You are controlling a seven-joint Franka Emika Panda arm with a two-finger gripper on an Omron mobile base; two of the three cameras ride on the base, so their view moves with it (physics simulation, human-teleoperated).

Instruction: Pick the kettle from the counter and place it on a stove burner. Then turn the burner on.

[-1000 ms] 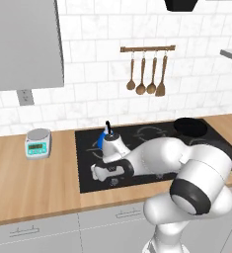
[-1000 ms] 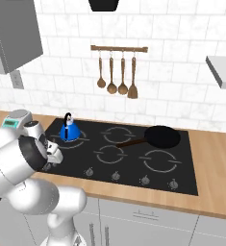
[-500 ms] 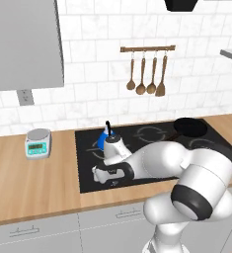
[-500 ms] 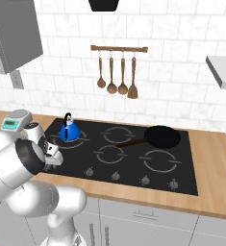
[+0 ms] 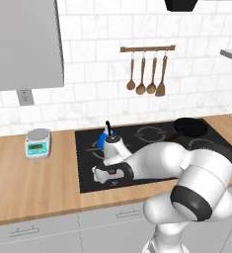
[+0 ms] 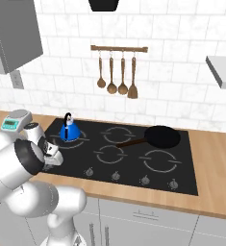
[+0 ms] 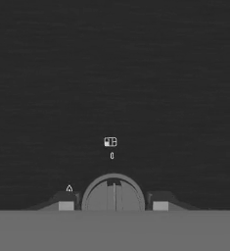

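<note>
Two fingers (image 7: 66, 205) bracket the grey stove knob (image 7: 113, 192), seemingly pinching it; with the blue kettle (image 6: 69, 130) seated on the far-left burner (image 6: 72, 140), twist without lifting.

Two rear base views; hand camera close above cooktop (image 7: 111, 73)

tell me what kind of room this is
A rendered home kitchen, most likely: a black glass cooktop set in a wooden counter, utensils hanging on a wall rail, and a frying pan.
</note>
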